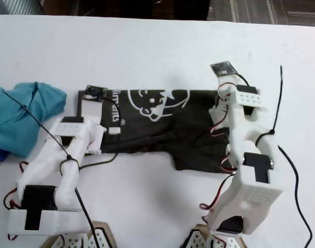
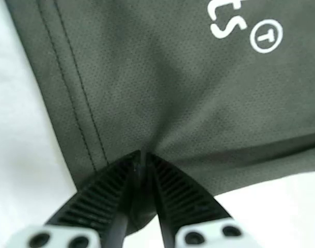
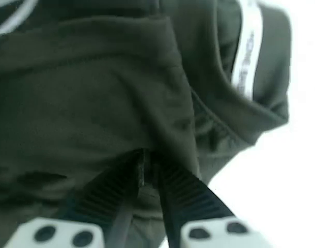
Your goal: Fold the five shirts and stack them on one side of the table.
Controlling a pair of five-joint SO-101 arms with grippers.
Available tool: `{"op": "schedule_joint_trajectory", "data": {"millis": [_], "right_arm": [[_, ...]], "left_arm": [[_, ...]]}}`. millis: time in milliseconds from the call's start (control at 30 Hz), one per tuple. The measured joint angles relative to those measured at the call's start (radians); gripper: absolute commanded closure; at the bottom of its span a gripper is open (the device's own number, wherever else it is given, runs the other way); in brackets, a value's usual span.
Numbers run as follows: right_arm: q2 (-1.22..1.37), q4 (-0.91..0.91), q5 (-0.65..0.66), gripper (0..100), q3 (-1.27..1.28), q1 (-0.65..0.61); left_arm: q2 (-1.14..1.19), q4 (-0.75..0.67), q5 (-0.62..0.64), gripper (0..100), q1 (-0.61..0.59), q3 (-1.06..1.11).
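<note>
The shirt [image 1: 162, 129] is lying across the middle of the table [image 1: 147, 46], its length running from left to right. The left gripper [image 2: 142, 155] is sitting at the shirt's left end, just inside the hem corner, with cloth pinched between its closed jaws. The right gripper [image 3: 147, 152] is sitting at the shirt's right end, beside the collar, its jaws clamped on a fold. Both arm bases are standing at the near edge, in front of the shirt. A second shirt [image 1: 23, 113] is lying heaped at the table's left edge, left of the left arm and apart from the first.
</note>
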Motion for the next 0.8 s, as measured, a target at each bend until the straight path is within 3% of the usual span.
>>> {"op": "schedule_joint_trajectory", "data": {"millis": [200,467,800], "right_arm": [[-0.003,0.041,0.126,97.8,0.0,0.074],[-0.169,0.114,0.141,97.8,0.0,0.066],[-0.318,0.198,0.005,97.8,0.112,-0.229]], "left_arm": [[0.0,0.0,0.0,97,0.0,0.0],[0.0,0.0,0.0,97,0.0,0.0],[0.0,0.0,0.0,97,0.0,0.0]]}}
